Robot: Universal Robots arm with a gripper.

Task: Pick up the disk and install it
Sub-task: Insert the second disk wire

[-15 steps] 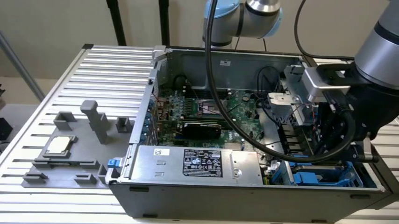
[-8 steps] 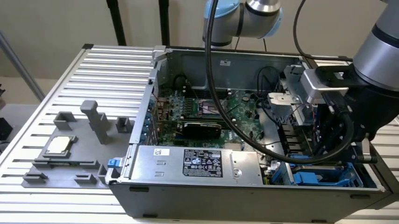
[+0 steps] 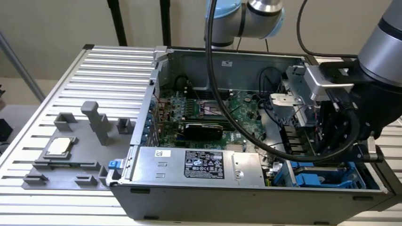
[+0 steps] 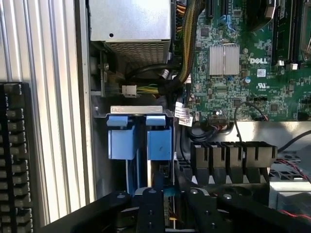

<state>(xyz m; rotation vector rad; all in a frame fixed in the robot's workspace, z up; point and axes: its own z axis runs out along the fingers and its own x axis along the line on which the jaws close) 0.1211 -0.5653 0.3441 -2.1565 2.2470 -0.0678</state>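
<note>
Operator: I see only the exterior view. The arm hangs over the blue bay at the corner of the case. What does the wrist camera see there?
Observer: Two blue drive caddies stand side by side in the bay, just ahead of the gripper.
Operator: Does either show a printed label?
Observer: No, only their blue plastic fronts show.
Operator: Is anything beside the case?
Observer: What looks like a black keyboard lies on the slatted table.
</note>
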